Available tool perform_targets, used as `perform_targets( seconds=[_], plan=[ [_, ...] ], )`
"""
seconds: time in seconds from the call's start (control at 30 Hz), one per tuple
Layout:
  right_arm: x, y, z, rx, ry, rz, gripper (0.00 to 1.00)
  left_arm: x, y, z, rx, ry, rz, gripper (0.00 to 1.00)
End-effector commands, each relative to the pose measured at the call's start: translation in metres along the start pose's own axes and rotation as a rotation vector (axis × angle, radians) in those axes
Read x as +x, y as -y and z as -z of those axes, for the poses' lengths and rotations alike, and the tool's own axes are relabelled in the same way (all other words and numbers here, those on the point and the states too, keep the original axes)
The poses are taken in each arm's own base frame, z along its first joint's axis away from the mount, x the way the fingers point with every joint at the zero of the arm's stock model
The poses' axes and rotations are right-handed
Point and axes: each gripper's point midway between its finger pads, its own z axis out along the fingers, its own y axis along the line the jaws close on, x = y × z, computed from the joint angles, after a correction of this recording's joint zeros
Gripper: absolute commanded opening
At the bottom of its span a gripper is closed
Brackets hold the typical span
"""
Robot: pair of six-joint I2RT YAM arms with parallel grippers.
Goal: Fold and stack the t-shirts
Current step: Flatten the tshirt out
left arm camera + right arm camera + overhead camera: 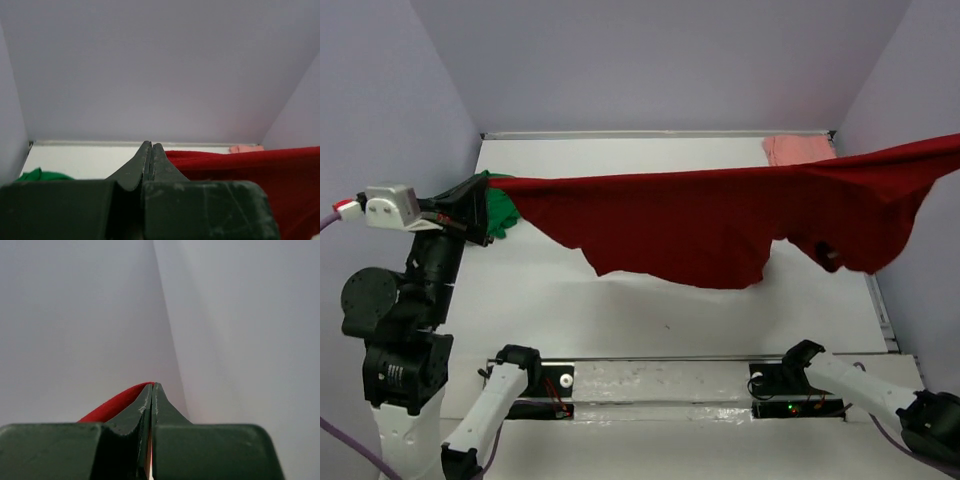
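STEP spreading for first fold | dark red cloth t-shirt (720, 225) stretched mid-air across frame centre, over white tabletop (620, 300) | left tool (151, 150), right tool (152, 390) each clenched on one end | NEXT likely lowering flat, evenly tensioned, clear of crumpled green t-shirt (500, 215), upper left

I see the dark red cloth t-shirt (720, 225) stretched like a curtain across the white tabletop (570, 300), blocking passage to the far side. The near tabletop lies open to me. A bright green cloth shirt (502, 216) crowds the left, and a salmon pink cloth shirt (798, 150) the far-right corner.
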Motion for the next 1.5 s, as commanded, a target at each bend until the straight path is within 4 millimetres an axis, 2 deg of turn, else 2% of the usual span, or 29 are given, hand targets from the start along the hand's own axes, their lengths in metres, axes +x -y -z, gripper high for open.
perform_targets(
  seconds=[0.0,0.03,0.1,0.13,0.23,0.37,0.53,0.63,0.8,0.9,0.93,0.97,1.03,1.07,1.17,1.27,1.47],
  plan=[
    [-0.022,-0.032,0.005,-0.222,0.054,-0.029,0.00,-0.058,0.023,0.006,0.104,0.161,-0.071,0.00],
    [-0.021,-0.038,0.004,-0.247,0.048,-0.018,0.00,-0.073,0.029,0.010,0.120,0.190,-0.078,0.00],
    [-0.025,-0.053,0.001,-0.294,0.058,-0.031,0.00,-0.080,0.030,0.002,0.117,0.187,-0.078,0.00],
    [-0.024,-0.064,-0.006,-0.301,0.054,-0.026,0.00,-0.092,0.033,0.004,0.122,0.212,-0.088,0.00],
    [-0.015,-0.091,-0.021,-0.321,0.038,0.008,0.00,-0.098,0.034,-0.008,0.120,0.210,-0.090,0.00],
    [-0.003,-0.117,-0.036,-0.337,0.020,0.076,0.00,-0.086,0.029,-0.029,0.094,0.170,-0.085,0.00],
    [0.030,-0.157,-0.064,-0.317,-0.030,0.183,0.00,-0.071,0.020,-0.056,0.049,0.130,-0.094,0.00],
    [0.034,-0.171,-0.072,-0.327,-0.028,0.196,0.00,-0.066,0.019,-0.064,0.046,0.123,-0.098,0.00],
    [0.023,-0.162,-0.071,-0.303,-0.009,0.201,0.00,-0.075,0.019,-0.051,0.036,0.152,-0.106,0.00],
    [0.012,-0.145,-0.059,-0.292,0.002,0.183,0.00,-0.076,0.020,-0.041,0.043,0.156,-0.107,0.00],
    [0.007,-0.139,-0.055,-0.292,0.011,0.170,0.00,-0.079,0.021,-0.032,0.047,0.171,-0.106,0.00],
    [0.003,-0.124,-0.049,-0.271,0.012,0.161,0.00,-0.073,0.019,-0.030,0.040,0.160,-0.104,0.00],
    [-0.001,-0.113,-0.042,-0.262,0.023,0.160,0.00,-0.070,0.016,-0.020,0.037,0.157,-0.099,0.00],
    [0.006,-0.104,-0.037,-0.241,0.004,0.173,0.00,-0.067,0.016,-0.018,0.038,0.152,-0.097,0.00],
    [0.006,-0.087,-0.028,-0.227,-0.001,0.171,0.00,-0.064,0.013,-0.005,0.033,0.148,-0.097,0.00],
    [0.014,-0.089,-0.025,-0.233,-0.017,0.184,0.00,-0.064,0.008,0.006,0.012,0.144,-0.099,0.00],
    [0.007,-0.088,-0.028,-0.224,-0.018,0.172,0.00,-0.078,0.011,0.021,0.020,0.164,-0.094,0.00]
  ],
)
